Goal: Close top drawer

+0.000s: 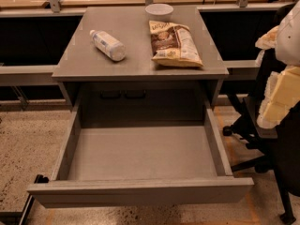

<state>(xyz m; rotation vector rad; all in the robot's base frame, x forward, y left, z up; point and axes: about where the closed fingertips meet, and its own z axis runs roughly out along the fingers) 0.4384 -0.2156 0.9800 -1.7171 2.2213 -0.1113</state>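
The top drawer (140, 191) is a wide, deep grey box with a plain flat front. It stands pulled far out from under the grey table top (136, 62), toward the camera. Its inside (140, 151) holds nothing. My gripper (274, 102) shows as pale cream and white parts at the right edge. It hangs to the right of the drawer's right side wall (216, 142), higher than it and apart from it. It holds nothing that I can see.
A clear plastic bottle (108, 44) lies on the table top, with a snack bag (174, 43) and a white bowl (159, 11) beside it. A black office chair (262, 139) stands right of the drawer. The floor is speckled (28, 149).
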